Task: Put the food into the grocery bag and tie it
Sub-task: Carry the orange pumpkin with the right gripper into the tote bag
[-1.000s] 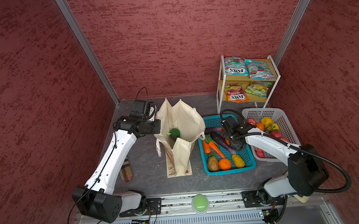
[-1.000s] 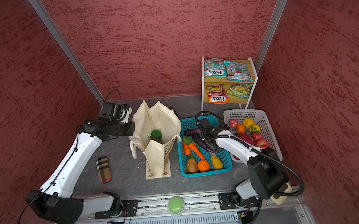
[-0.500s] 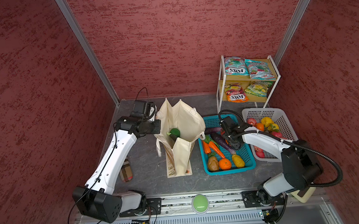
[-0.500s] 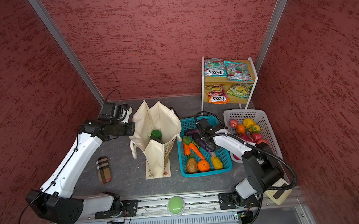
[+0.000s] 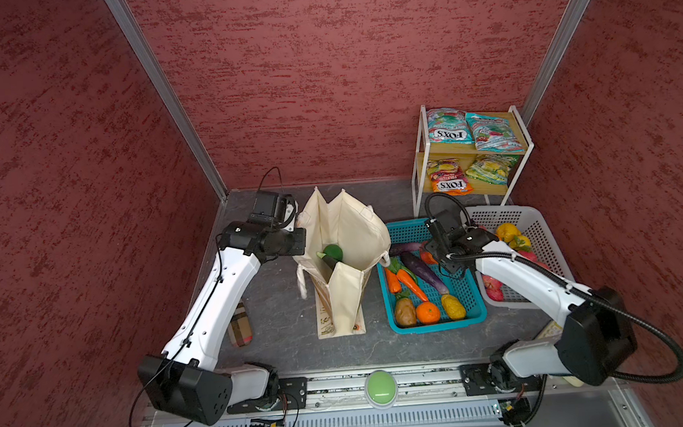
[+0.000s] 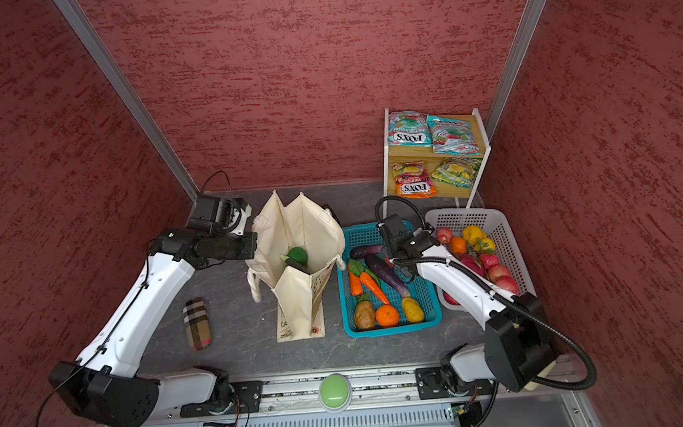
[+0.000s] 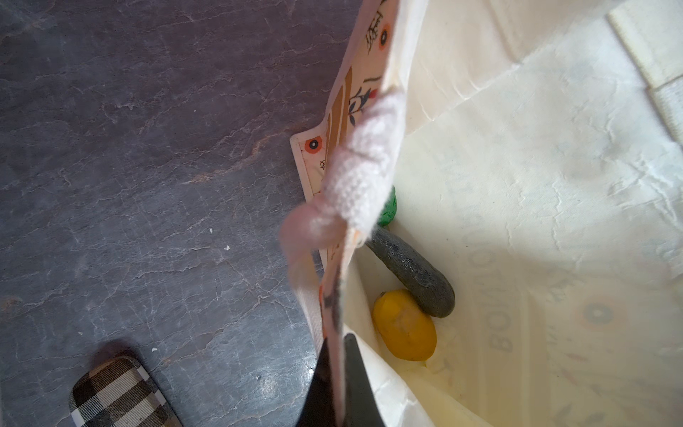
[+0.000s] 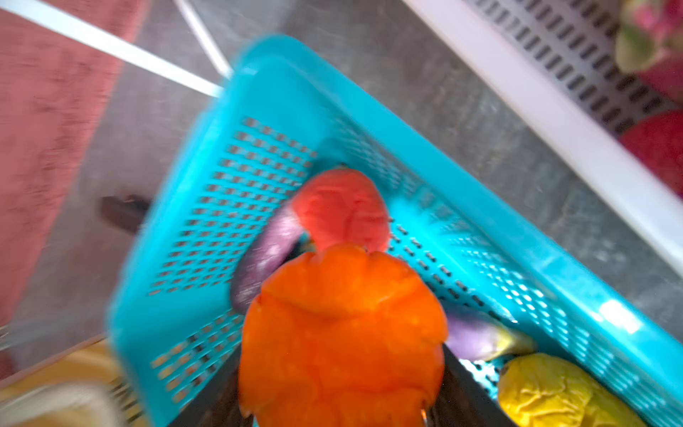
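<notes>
The grocery bag stands upright and open on the table. There is only the one bag. Through the left wrist camera I count three pieces of food at its bottom: one green vegetable, one dark cucumber and one yellow fruit. My left gripper is clamped on the bag's rim, with the cloth pinched between both fingers, beside the knot of a white rope handle.

Just right of the bag sits one teal basket. My right gripper is above it, closed around one orange pumpkin. That view is smeared, but the pumpkin fills the gap between the fingers. One red vegetable lies just past the pumpkin. In both top views the basket also holds two aubergines, two carrots, one potato, one orange and one knobbly yellow piece.

Farther right of the bag is one white basket of red apples and other fruit. My arm covers part of it, so I cannot count them.

Behind and right of the bag, one shelf rack carries four FOX'S packets, two on each tier.

Left of the bag lies one checked pouch.
</notes>
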`<state>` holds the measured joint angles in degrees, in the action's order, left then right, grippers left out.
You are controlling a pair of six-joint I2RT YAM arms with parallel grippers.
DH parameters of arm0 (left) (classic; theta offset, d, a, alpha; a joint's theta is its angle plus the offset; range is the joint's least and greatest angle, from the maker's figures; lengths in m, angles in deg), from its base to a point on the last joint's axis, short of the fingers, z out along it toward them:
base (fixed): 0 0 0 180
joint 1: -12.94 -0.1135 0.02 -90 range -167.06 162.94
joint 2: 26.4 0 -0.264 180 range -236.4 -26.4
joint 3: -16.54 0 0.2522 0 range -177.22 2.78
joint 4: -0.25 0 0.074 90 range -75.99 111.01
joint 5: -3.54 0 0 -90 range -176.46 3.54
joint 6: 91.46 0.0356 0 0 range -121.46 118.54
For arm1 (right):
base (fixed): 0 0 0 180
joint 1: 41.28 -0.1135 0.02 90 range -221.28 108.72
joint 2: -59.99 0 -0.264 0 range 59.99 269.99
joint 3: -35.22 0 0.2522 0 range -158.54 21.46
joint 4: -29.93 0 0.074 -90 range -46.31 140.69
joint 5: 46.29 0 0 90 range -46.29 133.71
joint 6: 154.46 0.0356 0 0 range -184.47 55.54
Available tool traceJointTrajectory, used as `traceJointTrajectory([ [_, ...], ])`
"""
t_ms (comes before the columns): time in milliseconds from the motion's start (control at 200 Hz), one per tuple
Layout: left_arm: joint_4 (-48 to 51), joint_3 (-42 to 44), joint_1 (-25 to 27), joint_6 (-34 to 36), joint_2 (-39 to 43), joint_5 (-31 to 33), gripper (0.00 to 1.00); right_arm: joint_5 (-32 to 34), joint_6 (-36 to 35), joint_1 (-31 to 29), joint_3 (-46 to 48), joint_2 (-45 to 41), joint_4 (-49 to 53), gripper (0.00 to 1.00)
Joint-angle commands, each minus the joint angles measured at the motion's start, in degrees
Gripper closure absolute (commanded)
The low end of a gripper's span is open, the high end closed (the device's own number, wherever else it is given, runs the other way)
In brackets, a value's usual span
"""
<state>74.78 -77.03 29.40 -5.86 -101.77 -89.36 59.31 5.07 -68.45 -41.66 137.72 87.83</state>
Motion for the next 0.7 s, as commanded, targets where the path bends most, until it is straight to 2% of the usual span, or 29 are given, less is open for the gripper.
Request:
traceJointTrajectory([
  [0,0.2,0.5,0.3,0.6,-0.1,-1.0,1.0,-0.6,-5.4,-2.2,-6.6,-2.1,4.7,0.56],
  [411,0.1,0.8,0.2,0.5,0.1,-1.4,1.0,-2.0,-19.0,-14.5,-32.7,5.2,10.9,0.55],
  [696,-0.1,0.6,0.2,0.6,-0.2,-2.0,1.0,-5.9,-27.7,-21.9,-50.9,20.1,12.2,0.56],
])
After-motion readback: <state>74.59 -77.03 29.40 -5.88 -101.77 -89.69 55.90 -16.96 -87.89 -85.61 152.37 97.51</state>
